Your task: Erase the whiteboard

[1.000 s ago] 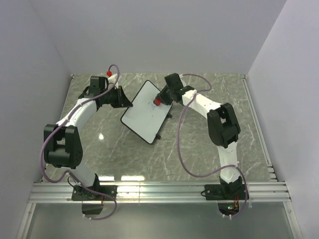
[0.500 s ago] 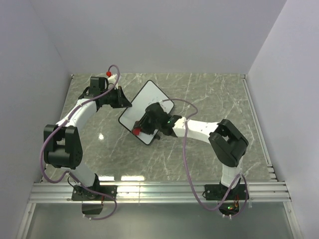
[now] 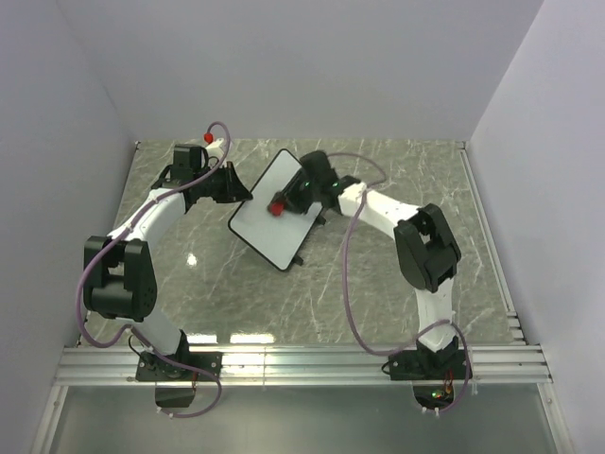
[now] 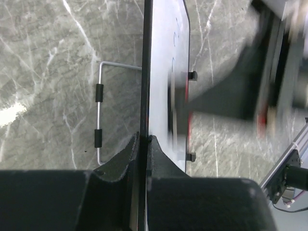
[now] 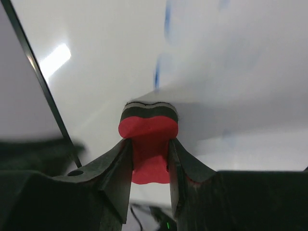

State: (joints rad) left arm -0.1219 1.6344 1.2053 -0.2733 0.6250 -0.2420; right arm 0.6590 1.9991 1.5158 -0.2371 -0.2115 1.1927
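Clamping the whiteboard point(image 3: 263, 238) by its edge in the left gripper point(image 4: 143, 140), mid-table point(image 3: 378, 274), propped up. Pressing the red eraser point(image 5: 148, 126), pinched tight in the right gripper point(image 5: 149, 144), against the board (mid-wipe, by the look of it). Next, probably sweeping over the blue marks point(image 5: 157, 77) just ahead.

The desk point(image 3: 378, 274) is a grey-green marbled slab veined in white, glossy enough to throw back patches of light near its left side. Pale walls point(image 3: 312, 66) close it in on the left, far and right sides. Silver aluminium rails point(image 3: 302, 364) run along its near edge, and a narrower strip follows the right edge. On the far middle of the slab rests the whiteboard point(image 3: 265, 235), turned diagonally. Behind it, over the marble, is a bent wire stand point(image 4: 98, 115) with two black sleeves.
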